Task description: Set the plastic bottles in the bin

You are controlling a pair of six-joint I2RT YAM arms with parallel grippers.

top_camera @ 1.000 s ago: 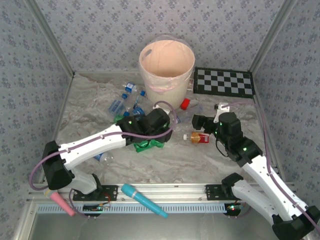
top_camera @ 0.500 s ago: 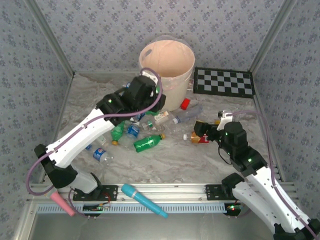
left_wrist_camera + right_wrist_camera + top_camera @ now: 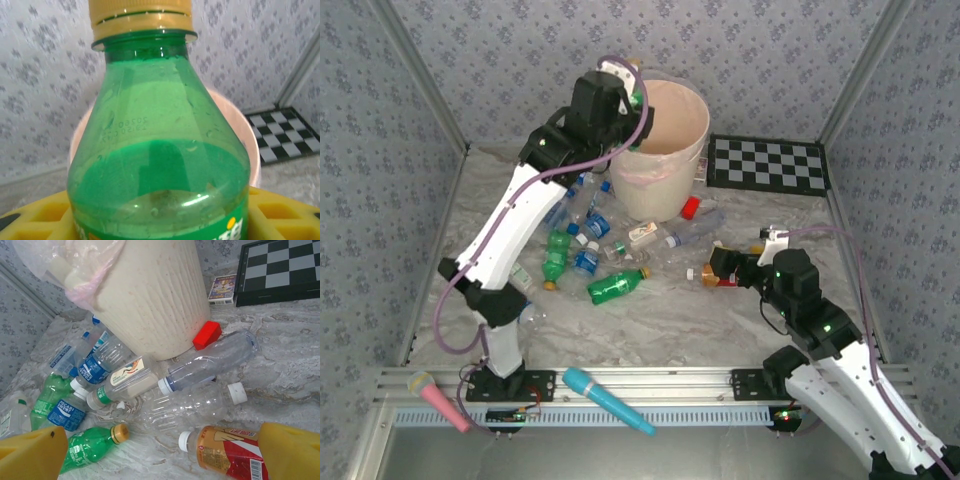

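Left fingers (image 3: 282, 212) are clamped on one held green bottle (image 3: 160, 165) with a yellow cap, which hangs at the left rim of the single peach bin (image 3: 665, 185). Right fingers (image 3: 292, 452) stand wide apart well above the surface (image 3: 720, 320). One checkerboard (image 3: 767, 165) lies right of the bin. Two wands rest at the near edge, a blue wand (image 3: 610, 400) and a pink wand (image 3: 435, 398). Two loose green bottles (image 3: 615, 287) lie left of centre. The clear bottles (image 3: 210, 362) by the bin's foot overlap too much to count. One brown bottle (image 3: 225, 450) lies between the right fingers, just beside the right-hand one. One red block (image 3: 206, 335) touches the bin's base.
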